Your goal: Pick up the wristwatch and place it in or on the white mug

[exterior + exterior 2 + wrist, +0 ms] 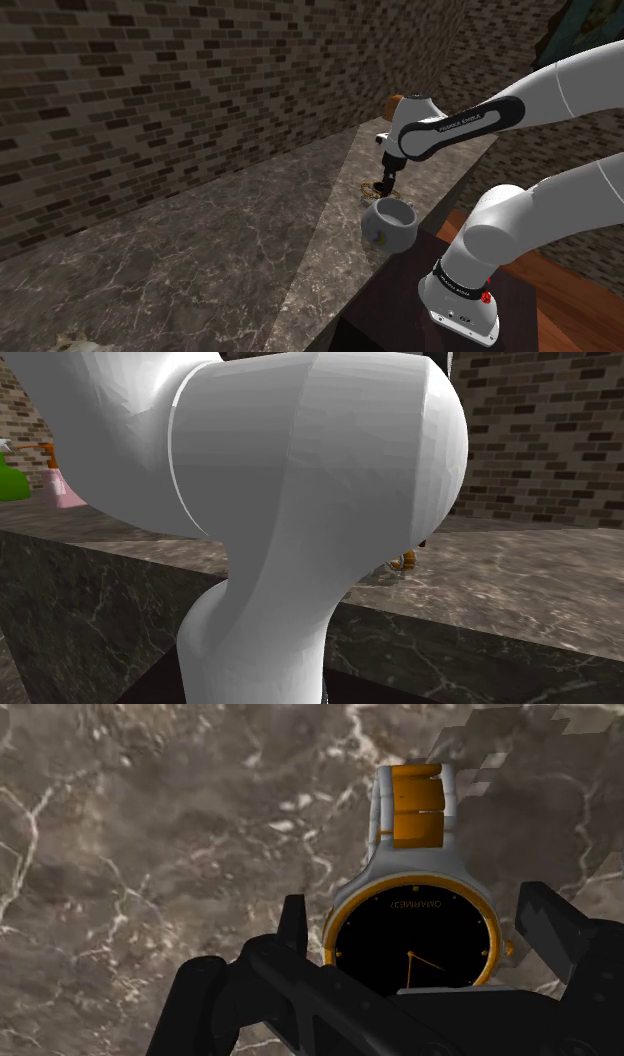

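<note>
Brick walls enclose the site on the far side, and a dark marble counter with pale veining runs beneath them as the work surface. White arm reaches from its dark stand, at the shoulder view's lower right, up and over toward the far end of the counter; in the second exterior view its bulk stands close before the camera. White mug stands upright on the counter near the edge by the stand, mouth up and apparently empty. Gripper hangs low over the counter just beyond the mug, on its far side. Wristwatch lies flat, dial up, directly under the gripper: silver case, gold bezel, black dial, and a band of silver links with an orange-gold centre strip running away from the hand. Fingers stand apart, one on each side of the case, and a narrow margin of counter shows between each finger and the case, so the pincer is spread and has hold of nothing. Assessment: the grasp step is in hand, with approach and alignment looking complete but the pick not yet made. Next move calls for closing squarely on the case across its width, lifting clear of the marble, then a short carry toward the near side to the mug's mouth before release.
</note>
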